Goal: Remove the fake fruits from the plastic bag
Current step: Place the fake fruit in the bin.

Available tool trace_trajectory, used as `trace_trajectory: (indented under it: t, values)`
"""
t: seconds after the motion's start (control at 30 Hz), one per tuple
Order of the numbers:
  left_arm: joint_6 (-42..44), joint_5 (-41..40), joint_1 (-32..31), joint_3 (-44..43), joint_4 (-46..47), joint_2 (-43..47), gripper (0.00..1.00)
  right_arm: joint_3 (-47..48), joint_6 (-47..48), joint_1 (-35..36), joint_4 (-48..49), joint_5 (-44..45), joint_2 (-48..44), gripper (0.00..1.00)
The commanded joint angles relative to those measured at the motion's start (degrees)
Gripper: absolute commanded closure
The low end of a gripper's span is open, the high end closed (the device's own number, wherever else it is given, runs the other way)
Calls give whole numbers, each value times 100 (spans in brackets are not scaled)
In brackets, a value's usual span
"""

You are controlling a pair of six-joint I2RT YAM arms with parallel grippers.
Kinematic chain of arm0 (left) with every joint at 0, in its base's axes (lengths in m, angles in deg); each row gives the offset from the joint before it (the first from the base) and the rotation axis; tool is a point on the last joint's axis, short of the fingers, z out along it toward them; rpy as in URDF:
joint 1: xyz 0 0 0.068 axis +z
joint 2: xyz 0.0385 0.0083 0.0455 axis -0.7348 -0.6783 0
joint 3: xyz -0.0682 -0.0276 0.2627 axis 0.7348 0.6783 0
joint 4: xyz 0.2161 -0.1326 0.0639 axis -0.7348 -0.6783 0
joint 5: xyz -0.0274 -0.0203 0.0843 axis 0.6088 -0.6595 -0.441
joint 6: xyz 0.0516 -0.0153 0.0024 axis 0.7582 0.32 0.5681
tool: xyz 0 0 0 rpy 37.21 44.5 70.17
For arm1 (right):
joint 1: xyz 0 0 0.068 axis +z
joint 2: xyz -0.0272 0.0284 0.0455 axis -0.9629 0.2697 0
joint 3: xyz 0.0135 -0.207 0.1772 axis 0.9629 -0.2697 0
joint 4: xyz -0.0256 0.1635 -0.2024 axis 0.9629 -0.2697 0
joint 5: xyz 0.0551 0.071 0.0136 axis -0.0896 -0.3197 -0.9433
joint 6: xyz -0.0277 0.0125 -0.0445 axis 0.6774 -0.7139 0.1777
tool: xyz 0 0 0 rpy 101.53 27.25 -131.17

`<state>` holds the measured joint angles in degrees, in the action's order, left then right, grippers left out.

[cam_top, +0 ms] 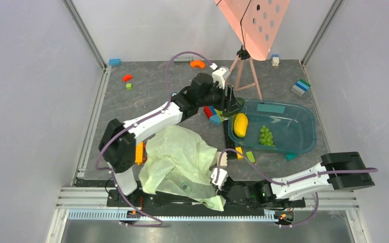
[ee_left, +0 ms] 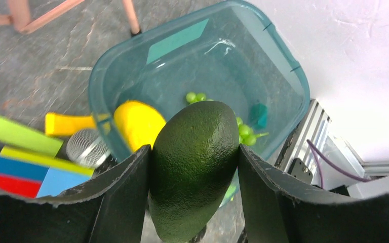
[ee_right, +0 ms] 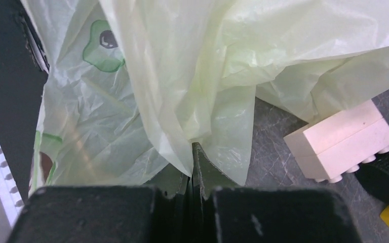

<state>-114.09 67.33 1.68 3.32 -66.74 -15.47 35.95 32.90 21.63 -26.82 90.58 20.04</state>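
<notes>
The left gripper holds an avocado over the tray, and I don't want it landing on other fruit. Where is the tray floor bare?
In the top view, bare: the right half of the tray, between the grapes and its right wall. Crowded: the left end, where the yellow fruit lies, and the bricks just outside that end.

You have no word, number or brand name to read in any of the three views; the only printing is on the plastic bag [ee_right: 197,61], a green blob print [ee_right: 101,50] with a dark dot in it, seen in the right wrist view; it is a picture with no lettering you can make out
</notes>
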Motion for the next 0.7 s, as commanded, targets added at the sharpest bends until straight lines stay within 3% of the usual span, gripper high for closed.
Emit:
trace_trajectory:
  t: [0.0, 0.43, 0.67]
  values:
    - [-244, 596, -161, -740, 768, -628, 51, 83, -398, 238, -139, 507, 131, 98]
    - [-214, 729, -584, -1767, 1080, -2217, 49, 490, -944, 525, -470, 992, 754, 99]
    - [-176, 552, -669, -1957, 1003, -2543, 40, 413, -1092, 544, -432, 1144, 658, 99]
